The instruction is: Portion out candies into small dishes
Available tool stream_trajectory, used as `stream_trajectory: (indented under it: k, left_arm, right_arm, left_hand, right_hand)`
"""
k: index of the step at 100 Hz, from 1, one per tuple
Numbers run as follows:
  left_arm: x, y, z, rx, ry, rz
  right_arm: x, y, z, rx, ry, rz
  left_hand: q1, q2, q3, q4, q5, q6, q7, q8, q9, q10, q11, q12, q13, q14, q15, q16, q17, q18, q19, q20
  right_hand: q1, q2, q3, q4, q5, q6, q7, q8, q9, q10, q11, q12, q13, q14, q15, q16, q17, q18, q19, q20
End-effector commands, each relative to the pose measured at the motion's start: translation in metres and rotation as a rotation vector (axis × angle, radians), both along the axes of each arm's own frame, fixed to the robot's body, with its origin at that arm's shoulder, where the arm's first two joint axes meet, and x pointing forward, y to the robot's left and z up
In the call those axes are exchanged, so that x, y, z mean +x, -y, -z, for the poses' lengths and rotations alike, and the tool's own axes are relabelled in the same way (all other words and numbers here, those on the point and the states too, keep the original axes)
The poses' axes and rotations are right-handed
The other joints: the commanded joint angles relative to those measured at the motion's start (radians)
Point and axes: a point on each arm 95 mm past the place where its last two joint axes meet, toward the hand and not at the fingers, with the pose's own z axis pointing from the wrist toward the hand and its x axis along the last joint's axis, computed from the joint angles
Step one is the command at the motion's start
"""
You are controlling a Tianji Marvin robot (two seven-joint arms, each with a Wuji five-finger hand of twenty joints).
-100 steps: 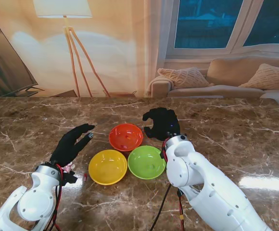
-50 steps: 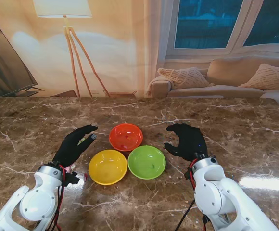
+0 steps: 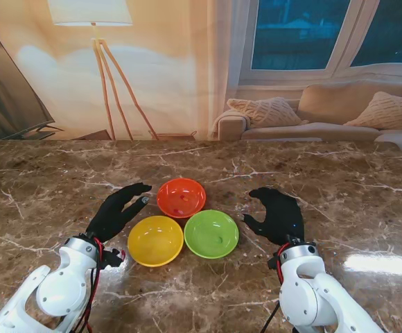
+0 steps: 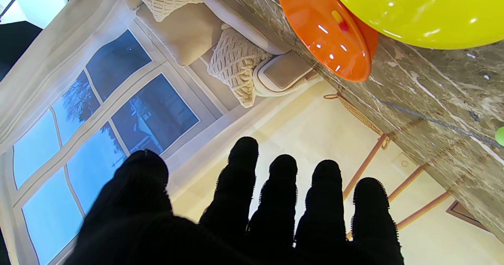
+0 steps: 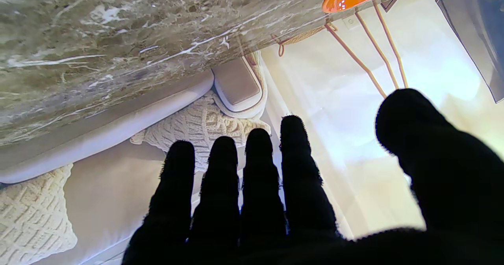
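Nearest to me, two white forearms rising from the bottom corners. On the left, left hand (image 3: 120, 211) stretched flat over the marble table (image 3: 41, 187), fingers (image 4: 244, 170) straight and a little apart, thumb off to one side, nothing held; fingertips pointing up and to the right, just short of the orange dish (image 3: 181, 197) rim and hard beside the yellow dish (image 3: 156, 240). On the right, right hand (image 3: 278, 214) also unclenched, four fingers (image 5: 256, 166) side by side with narrow gaps, thumb wide, palm empty; set apart from the green dish (image 3: 211, 234) by a strip of bare stone. Between the two hands, the three dishes in a tight cluster: yellow and green touching side by side nearer to me, orange farther off, nested against both. Candies: a small red and yellow piece (image 4: 339, 21) lying inside the orange dish in the left wrist view, specks in the green one too small to name, and a green bit (image 4: 500, 136) loose on the table at that view's edge. Left hand plainly the closer of the two to the orange dish, with that dish dead ahead of its fingertips. Likely call: a short forward reach from the left, no crossing over. Farther back, bare marble, then a floor lamp (image 3: 104, 48) and a sofa (image 3: 326, 111).
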Motion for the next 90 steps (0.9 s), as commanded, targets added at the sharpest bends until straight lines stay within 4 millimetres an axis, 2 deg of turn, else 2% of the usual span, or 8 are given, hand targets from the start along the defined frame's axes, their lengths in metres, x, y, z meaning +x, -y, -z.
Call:
stream_trajectory:
  k: [1,37,71,76,79,82,84,90]
  left_arm:
    - [0.000,0.000,0.002,0.004,-0.011,0.004]
    - [0.015,-0.028,-0.037,0.110,-0.020,0.025]
    - [0.045,-0.063,-0.069,0.322,-0.119,0.044]
    - [0.050,-0.066,-0.071,0.352,-0.133,0.043]
    - [0.053,-0.068,-0.071,0.370,-0.138,0.041]
    - [0.056,-0.069,-0.070,0.390,-0.143,0.042]
    - [0.059,-0.071,-0.070,0.405,-0.145,0.042]
    - [0.065,-0.074,-0.068,0.446,-0.151,0.047]
  right_arm:
    - [-0.004,0.001,0.008,0.005,-0.026,0.002]
    - [-0.006,0.005,0.008,0.036,0.016,0.039]
    - [-0.005,0.010,0.011,0.041,0.039,0.067]
    - [-0.005,0.011,0.012,0.042,0.040,0.071]
    - [-0.005,0.012,0.013,0.044,0.041,0.074]
    - [-0.005,0.012,0.013,0.045,0.042,0.077]
    - [-0.005,0.013,0.013,0.045,0.044,0.079]
    - [-0.005,0.014,0.014,0.048,0.045,0.084]
  left_hand:
    - [0.004,0.004,-0.024,0.004,-0.001,-0.017,-0.003,0.016,0.001,0.008,-0.011,0.002,-0.020,-0.018,-0.020,-0.015,-0.016,0.003,-0.021,-0.008]
    - [0.034,-0.070,-0.014,0.011,-0.005,-0.017,-0.001,0.017,-0.005,0.001,-0.003,0.005,-0.018,-0.021,-0.017,-0.014,0.000,0.001,-0.003,0.000]
    - [0.106,-0.304,0.073,0.017,-0.019,-0.008,0.014,0.020,0.000,-0.012,0.052,0.028,0.025,-0.012,0.026,0.018,0.032,-0.016,0.105,0.061]
    - [0.081,-0.374,0.184,-0.019,-0.013,-0.008,0.022,0.019,0.019,-0.015,0.067,0.053,0.050,-0.006,0.043,0.053,0.040,-0.003,0.125,0.088]
    - [0.085,-0.418,0.245,-0.064,-0.010,-0.008,0.028,0.022,0.026,-0.015,0.075,0.074,0.062,-0.001,0.054,0.084,0.041,0.004,0.138,0.119]
    - [0.108,-0.452,0.265,-0.075,-0.007,-0.014,0.031,0.023,0.033,-0.022,0.083,0.082,0.071,-0.003,0.063,0.095,0.046,0.003,0.148,0.130]
    - [0.108,-0.484,0.319,-0.118,-0.007,-0.024,0.041,0.026,0.039,-0.029,0.088,0.103,0.082,-0.005,0.067,0.118,0.049,0.003,0.161,0.159]
    - [0.120,-0.552,0.411,-0.154,-0.010,-0.041,0.054,0.027,0.041,-0.043,0.110,0.139,0.093,-0.004,0.086,0.157,0.050,0.000,0.186,0.202]
  right_hand:
    - [-0.043,0.005,-0.013,0.037,-0.034,-0.016,-0.014,-0.010,-0.010,-0.010,-0.019,-0.015,0.027,-0.017,-0.021,-0.021,0.002,-0.022,-0.025,-0.024]
    - [-0.036,-0.003,-0.008,0.038,-0.023,-0.024,-0.008,-0.013,0.001,-0.010,-0.018,-0.018,0.037,-0.010,-0.020,-0.020,0.010,-0.005,-0.018,-0.028]
    - [-0.030,-0.009,-0.002,0.037,-0.018,-0.031,-0.005,-0.015,0.008,-0.010,-0.019,-0.018,0.038,-0.009,-0.023,-0.018,0.016,0.012,-0.008,-0.026]
    - [-0.029,-0.010,-0.001,0.037,-0.019,-0.032,-0.005,-0.016,0.009,-0.012,-0.019,-0.017,0.039,-0.009,-0.023,-0.017,0.017,0.014,-0.006,-0.025]
    - [-0.029,-0.011,0.000,0.037,-0.019,-0.032,-0.005,-0.016,0.010,-0.010,-0.019,-0.017,0.039,-0.008,-0.022,-0.017,0.017,0.016,-0.005,-0.024]
    - [-0.029,-0.012,0.000,0.037,-0.017,-0.033,-0.004,-0.016,0.012,-0.011,-0.018,-0.016,0.040,-0.009,-0.022,-0.016,0.014,0.018,-0.005,-0.023]
    - [-0.028,-0.012,0.001,0.037,-0.016,-0.033,-0.004,-0.016,0.013,-0.013,-0.018,-0.016,0.039,-0.007,-0.022,-0.016,0.013,0.019,-0.004,-0.023]
    - [-0.026,-0.014,0.002,0.037,-0.015,-0.032,-0.003,-0.016,0.014,-0.010,-0.017,-0.015,0.039,-0.006,-0.021,-0.014,0.013,0.022,-0.002,-0.021]
